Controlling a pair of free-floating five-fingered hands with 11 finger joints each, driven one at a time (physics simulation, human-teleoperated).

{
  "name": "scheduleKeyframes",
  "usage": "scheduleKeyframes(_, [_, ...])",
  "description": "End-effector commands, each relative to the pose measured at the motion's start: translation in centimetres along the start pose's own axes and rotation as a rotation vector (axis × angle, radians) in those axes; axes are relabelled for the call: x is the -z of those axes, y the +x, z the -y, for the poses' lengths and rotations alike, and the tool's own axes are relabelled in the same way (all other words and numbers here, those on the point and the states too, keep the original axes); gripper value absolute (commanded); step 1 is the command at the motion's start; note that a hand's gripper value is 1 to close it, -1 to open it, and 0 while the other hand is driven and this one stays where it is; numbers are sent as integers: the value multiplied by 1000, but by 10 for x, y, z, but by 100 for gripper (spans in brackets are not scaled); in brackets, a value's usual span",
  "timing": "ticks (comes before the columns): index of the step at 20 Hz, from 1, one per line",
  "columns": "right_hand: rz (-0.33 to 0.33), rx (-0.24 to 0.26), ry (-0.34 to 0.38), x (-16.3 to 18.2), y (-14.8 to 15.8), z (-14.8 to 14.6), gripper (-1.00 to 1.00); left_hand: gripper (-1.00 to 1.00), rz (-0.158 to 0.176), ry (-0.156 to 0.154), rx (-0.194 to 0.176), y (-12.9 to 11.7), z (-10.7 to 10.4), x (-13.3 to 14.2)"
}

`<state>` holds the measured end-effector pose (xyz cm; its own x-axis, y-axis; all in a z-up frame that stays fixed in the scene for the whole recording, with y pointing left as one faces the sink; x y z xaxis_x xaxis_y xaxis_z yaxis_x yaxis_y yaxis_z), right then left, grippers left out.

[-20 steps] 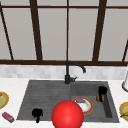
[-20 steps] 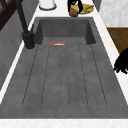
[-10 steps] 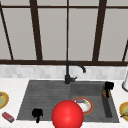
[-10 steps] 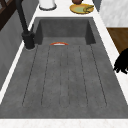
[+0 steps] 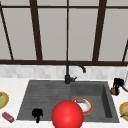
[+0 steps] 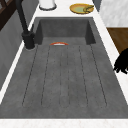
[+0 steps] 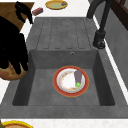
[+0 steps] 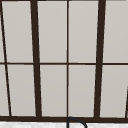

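Note:
My right hand (image 5: 118, 83) hangs over the counter just right of the sink basin, its fingers curled round a brown round thing (image 5: 115, 91). From the right side this hand (image 7: 12, 48) looms large, and the brown thing (image 7: 11, 73) sits under its fingers. My left hand (image 5: 37, 114) idles over the drainboard's front left corner with its fingers hanging loose and holding nothing. It is also in the left side view (image 6: 122, 62) and the right side view (image 7: 23, 10). In the basin lies a red-rimmed plate (image 7: 60, 86) with a small eggplant (image 7: 78, 76) on it.
A red ball (image 5: 67, 115) shows before the sink's front edge. A black faucet (image 5: 68, 75) stands behind the sink. There is a yellow plate (image 5: 2, 100) and a red block (image 5: 8, 117) on the left counter. On the right counter are a yellow plate (image 6: 81, 8) and a white container (image 6: 47, 3).
My right hand with the brown thing has moved right from over the right part of the sink, slightly up and back. The left hand has stayed still.

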<state>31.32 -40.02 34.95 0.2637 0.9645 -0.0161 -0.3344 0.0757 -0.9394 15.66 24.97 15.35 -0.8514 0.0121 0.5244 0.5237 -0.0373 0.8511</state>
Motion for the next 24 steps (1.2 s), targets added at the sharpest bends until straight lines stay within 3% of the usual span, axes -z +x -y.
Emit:
scheduleKeyframes(1, [9, 24, 7, -12, -27, 11, 100, 0, 0, 0, 0, 0, 0, 0])
scheduleKeyframes(11, [8, 17, -49, 4, -108, -9, 100, 0, 0, 0, 0, 0, 0, 0])
scheduleKeyframes(15, [36, -9, 8, 24, -134, -39, 100, 0, 0, 0, 0, 0, 0, 0])
scheduleKeyframes(24, [24, -17, -28, 54, -182, -106, 100, 0, 0, 0, 0, 0, 0, 0])
